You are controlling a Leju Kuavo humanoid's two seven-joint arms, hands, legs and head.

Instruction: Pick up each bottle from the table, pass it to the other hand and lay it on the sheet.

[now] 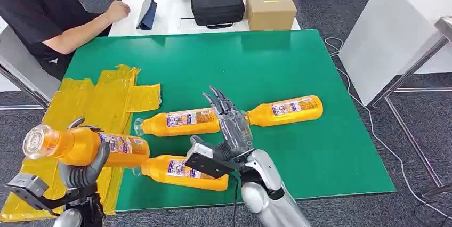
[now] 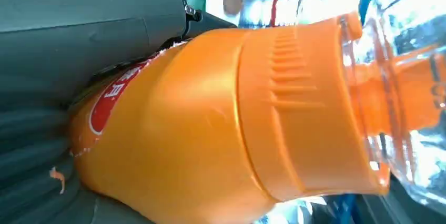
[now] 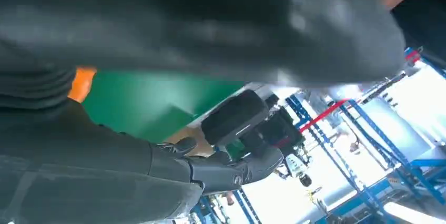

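With our left hand (image 1: 82, 165) gripping the bottle (image 1: 88, 146), right hand (image 1: 229, 126) spread empty, we should lower it flat onto the yellow sheet (image 1: 90, 102) at nine o'clock.

Four orange bottles (image 1: 184, 122), yellow sheet (image 1: 101, 104)

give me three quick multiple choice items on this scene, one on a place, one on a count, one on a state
1. Where does the yellow sheet lie?
A. on the table's left part
B. on the white table
C. on the floor at right

2. How many orange bottles lie on the green table?
A. one
B. three
C. five

3. What is the left robot hand doing?
A. hanging with nothing in it
B. gripping the held bottle
C. pressing on the cardboard box

Answers:
1 A: the sheet covers the table's left edge.
2 B: the far bottle, middle bottle and near bottle lie there.
3 B: its fingers wrap the raised bottle; the right robot hand holds nothing.
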